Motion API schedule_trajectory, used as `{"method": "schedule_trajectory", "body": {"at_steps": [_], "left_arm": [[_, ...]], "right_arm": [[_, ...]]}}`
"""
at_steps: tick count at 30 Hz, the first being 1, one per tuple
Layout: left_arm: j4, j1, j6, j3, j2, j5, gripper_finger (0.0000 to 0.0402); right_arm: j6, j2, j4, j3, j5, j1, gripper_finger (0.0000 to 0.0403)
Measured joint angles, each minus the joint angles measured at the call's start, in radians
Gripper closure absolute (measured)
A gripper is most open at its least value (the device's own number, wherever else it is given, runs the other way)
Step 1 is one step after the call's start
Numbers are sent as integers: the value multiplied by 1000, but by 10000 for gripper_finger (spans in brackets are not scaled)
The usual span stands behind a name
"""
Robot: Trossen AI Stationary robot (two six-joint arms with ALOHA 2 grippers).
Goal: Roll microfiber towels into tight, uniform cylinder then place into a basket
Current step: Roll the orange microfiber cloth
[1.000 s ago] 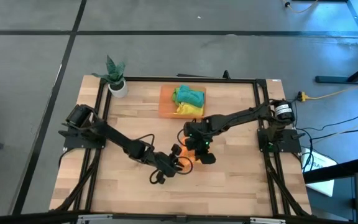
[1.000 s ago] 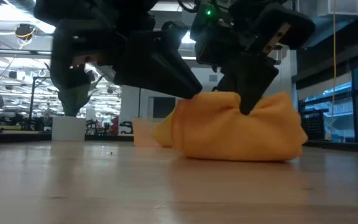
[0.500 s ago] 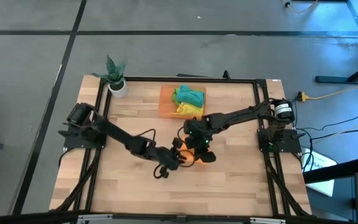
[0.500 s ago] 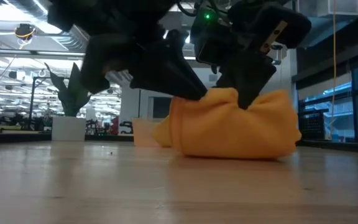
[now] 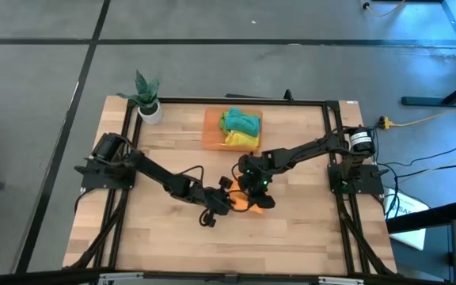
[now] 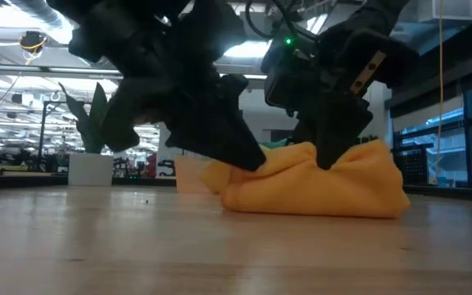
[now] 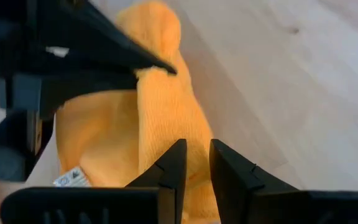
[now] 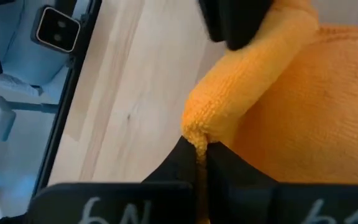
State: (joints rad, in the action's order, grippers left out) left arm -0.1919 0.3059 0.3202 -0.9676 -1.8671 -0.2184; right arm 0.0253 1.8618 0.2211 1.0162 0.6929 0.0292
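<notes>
A bunched orange microfiber towel (image 5: 252,203) lies on the pale wooden counter (image 5: 165,237), near its middle; the right end effector (image 8: 199,155) is closed, its fingers pinching a raised fold of the cloth; the left end effector (image 7: 194,163) presses on the towel's other end with a narrow gap between its fingers, a fold of cloth at that gap; whether it grips I cannot tell; well behind, the shallow translucent orange basket (image 5: 212,134) holds teal and yellow towels (image 5: 240,127).
</notes>
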Motion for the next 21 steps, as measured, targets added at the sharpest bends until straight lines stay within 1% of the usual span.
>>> {"method": "schedule_trajectory", "body": {"at_steps": [3,7,10,15,17,21], "left_arm": [[-4,-15,-35,0,-4,2,341],[-8,-40,-75,-1,-12,13,341],[-2,-52,-82,0,-33,28,341],[-44,-66,-82,0,-83,43,341],[-52,-66,-79,0,-89,42,341],[-48,-68,-81,-1,-89,53,341]], "right_arm": [[25,3,-54,-27,-30,0,392],[47,9,-84,-59,-67,0,392],[55,9,-86,-73,-116,0,392],[66,9,-93,-74,-146,0,392],[64,9,-101,-74,-157,1,385],[49,9,-104,-74,-158,0,359]]}}
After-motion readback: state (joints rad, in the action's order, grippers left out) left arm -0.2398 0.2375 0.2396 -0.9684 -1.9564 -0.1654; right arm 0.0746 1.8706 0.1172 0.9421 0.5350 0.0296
